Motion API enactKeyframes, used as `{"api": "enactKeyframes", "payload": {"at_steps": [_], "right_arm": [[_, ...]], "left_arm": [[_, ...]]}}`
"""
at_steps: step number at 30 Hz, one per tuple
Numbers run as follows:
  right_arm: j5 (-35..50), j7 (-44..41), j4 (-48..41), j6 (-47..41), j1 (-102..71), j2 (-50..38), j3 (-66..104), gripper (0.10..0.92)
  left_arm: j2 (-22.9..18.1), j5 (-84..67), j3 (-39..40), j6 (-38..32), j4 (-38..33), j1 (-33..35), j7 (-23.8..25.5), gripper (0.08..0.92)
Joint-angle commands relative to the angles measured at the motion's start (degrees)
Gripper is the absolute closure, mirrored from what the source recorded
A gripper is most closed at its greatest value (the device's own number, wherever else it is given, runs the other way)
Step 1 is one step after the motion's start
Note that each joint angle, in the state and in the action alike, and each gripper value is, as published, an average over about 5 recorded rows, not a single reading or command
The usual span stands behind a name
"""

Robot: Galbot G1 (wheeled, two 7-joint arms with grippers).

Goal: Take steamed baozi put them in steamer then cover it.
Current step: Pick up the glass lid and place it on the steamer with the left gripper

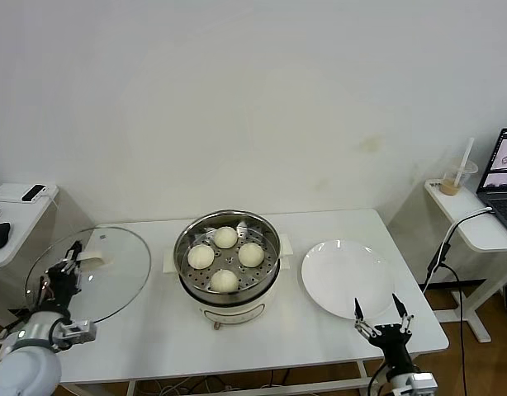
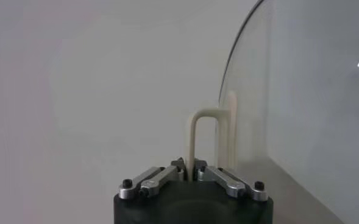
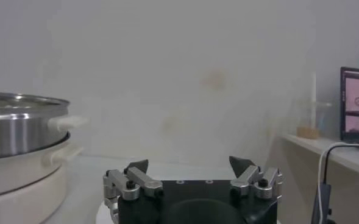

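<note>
Right gripper point(image 1: 384, 316): near me, to the right of the steamer and in front of the white plate point(image 1: 346, 278); I see its jaws spread wide, nothing between them, idle.
Left gripper point(image 2: 193, 173): to the left of the steamer; I have its jaws clamped on the handle point(image 2: 205, 135) of the glass lid point(image 1: 88, 272).
Glass lid: raised and tilted on the steamer's left side, apart from the pot.
Steamer point(image 1: 228, 261): mid-table, uncovered, with all four baozi point(image 1: 225, 280) sitting on the perforated tray.
Handling: I judge the lid stiff, breakable and fairly heavy for one narrow handle, so it may swing or slip; the centre handle is the right hold, and I'd set it down level and gently.
Left wrist view only: shows the pinch on the handle loop and the pane edge-on.
Right wrist view only: shows the steamer's steel wall point(image 3: 17, 128) side-on, and the laptop point(image 3: 357, 106) beyond.
Head view only: shows the baozi and the plate.
</note>
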Motion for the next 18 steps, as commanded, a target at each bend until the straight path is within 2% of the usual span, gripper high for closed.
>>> {"api": "enactKeyframes", "payload": {"at_steps": [1,7,18], "right_arm": [[-5.64,-0.4,-0.8,0.29,0.11,0.42,-1.53,0.203],[-8.04,-0.73,-1.81,0.28,0.29,0.76,-3.18,0.203],[-9.51,-1.02,-4.06,0.28,1.42,1.02,-4.98,0.203]], "left_arm": [[0.26,1.94,14.32,7.85,-6.74,-7.87,4.21,0.849],[-3.71,4.98,23.48,11.25,-5.34,-14.95,5.89,0.849],[-11.36,12.19,33.06,13.49,-0.07,-23.08,9.53,0.849]]}}
